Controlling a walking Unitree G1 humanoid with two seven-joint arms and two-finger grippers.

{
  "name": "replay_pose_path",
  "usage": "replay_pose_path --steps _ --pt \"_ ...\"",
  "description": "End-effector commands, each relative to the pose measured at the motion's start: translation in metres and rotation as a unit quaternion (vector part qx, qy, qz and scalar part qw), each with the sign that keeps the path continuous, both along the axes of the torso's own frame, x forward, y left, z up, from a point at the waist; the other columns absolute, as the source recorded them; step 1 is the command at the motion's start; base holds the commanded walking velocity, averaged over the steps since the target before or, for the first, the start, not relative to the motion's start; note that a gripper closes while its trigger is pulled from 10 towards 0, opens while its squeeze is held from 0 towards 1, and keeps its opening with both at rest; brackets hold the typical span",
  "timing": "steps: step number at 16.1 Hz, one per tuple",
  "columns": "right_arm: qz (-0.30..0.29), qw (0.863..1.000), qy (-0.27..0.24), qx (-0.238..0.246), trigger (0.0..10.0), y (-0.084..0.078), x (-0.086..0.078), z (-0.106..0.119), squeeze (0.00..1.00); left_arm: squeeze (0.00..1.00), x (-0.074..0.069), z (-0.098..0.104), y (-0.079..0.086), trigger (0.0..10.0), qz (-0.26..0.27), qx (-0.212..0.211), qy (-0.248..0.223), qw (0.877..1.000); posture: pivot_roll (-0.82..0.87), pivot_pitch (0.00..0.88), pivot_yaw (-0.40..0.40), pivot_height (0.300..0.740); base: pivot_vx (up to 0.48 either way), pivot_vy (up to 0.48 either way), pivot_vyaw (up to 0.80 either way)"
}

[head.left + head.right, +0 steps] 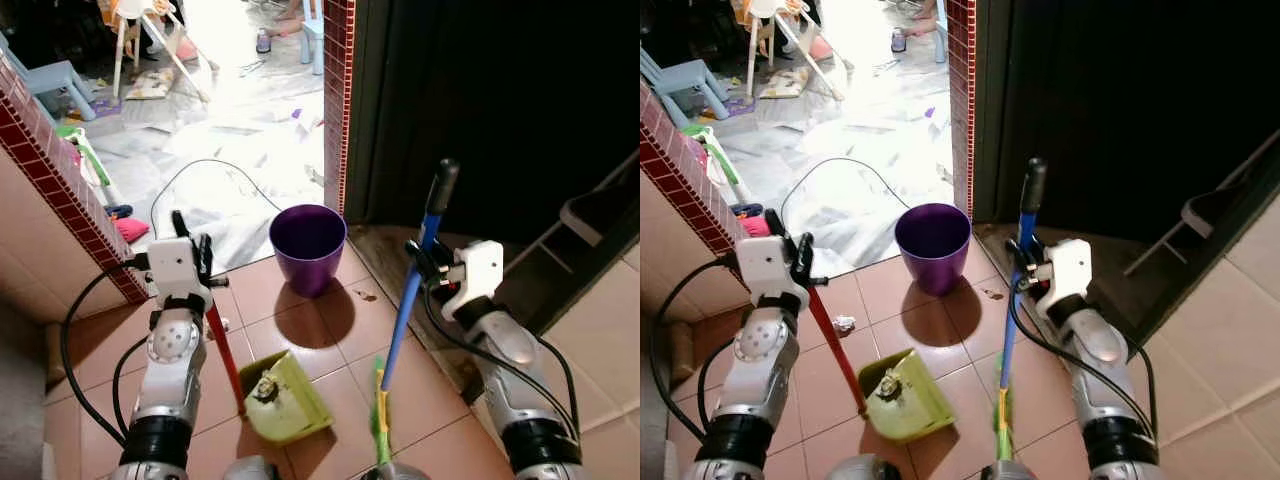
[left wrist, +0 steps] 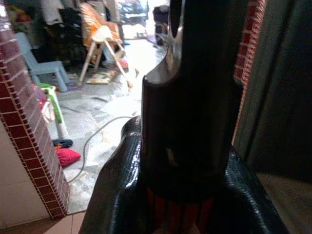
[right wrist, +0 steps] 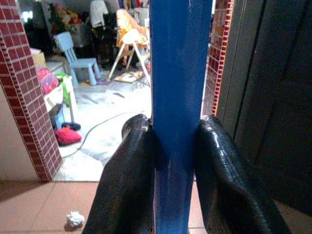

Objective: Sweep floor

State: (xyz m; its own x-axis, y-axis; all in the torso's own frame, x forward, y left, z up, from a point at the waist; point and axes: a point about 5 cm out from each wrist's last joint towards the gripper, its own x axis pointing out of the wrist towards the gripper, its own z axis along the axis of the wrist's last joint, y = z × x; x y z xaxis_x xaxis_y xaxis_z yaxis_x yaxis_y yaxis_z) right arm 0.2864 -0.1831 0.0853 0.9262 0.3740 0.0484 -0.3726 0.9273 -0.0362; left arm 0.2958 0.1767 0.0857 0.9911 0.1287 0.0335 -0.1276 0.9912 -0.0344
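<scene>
A green dustpan rests on the terracotta tiles in front of me, with a crumpled scrap inside it. Its red handle rises to my left gripper, which is shut on it; the black handle cap sits between the fingers. My right gripper is shut on the blue broom handle, seen close up as the blue shaft clamped between the fingers. The broom's green head touches the floor right of the dustpan.
A purple bin stands just beyond the dustpan. A crumpled paper ball lies on the tiles near the left arm. Red brick walls and a pillar frame a doorway to a bright room with a cable. Dark door on the right.
</scene>
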Motion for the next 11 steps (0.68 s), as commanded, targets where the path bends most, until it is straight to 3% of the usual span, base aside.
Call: replay_pose_path --steps 1,3,5,7,9,11 --pt "0.009 1.0 0.017 0.006 10.0 -0.002 -0.002 -0.002 0.0 0.0 0.007 0.023 0.006 10.0 0.02 -0.004 -0.052 0.998 -0.14 0.0 0.029 0.74 0.0 0.0 0.0" --pt "0.011 1.0 0.02 0.006 10.0 -0.003 -0.003 -0.003 0.0 0.0 0.009 0.026 0.007 10.0 0.056 -0.001 -0.054 0.997 -0.14 0.0 0.026 0.74 0.0 0.0 0.0" --pt "0.0 1.0 0.017 0.013 10.0 -0.001 -0.001 -0.005 0.0 0.0 0.009 0.023 -0.004 10.0 0.037 -0.004 -0.048 0.998 -0.14 0.0 0.025 0.74 0.0 0.0 0.0" --pt "-0.051 0.999 0.008 0.011 10.0 -0.002 0.006 -0.007 0.0 0.0 0.009 -0.001 -0.019 10.0 -0.017 0.023 0.0 1.0 -0.14 0.0 0.038 0.74 0.0 0.0 0.0" --pt "-0.093 0.995 0.011 0.027 10.0 -0.006 0.014 -0.007 0.0 0.0 0.01 -0.017 -0.015 10.0 -0.027 0.021 0.042 0.999 -0.14 0.0 0.044 0.74 0.0 0.0 0.0" --pt "-0.113 0.993 0.005 0.037 10.0 -0.001 0.022 -0.004 0.0 0.0 0.011 -0.026 -0.003 10.0 -0.031 0.049 0.062 0.996 -0.14 0.0 0.064 0.74 0.0 0.0 0.0"
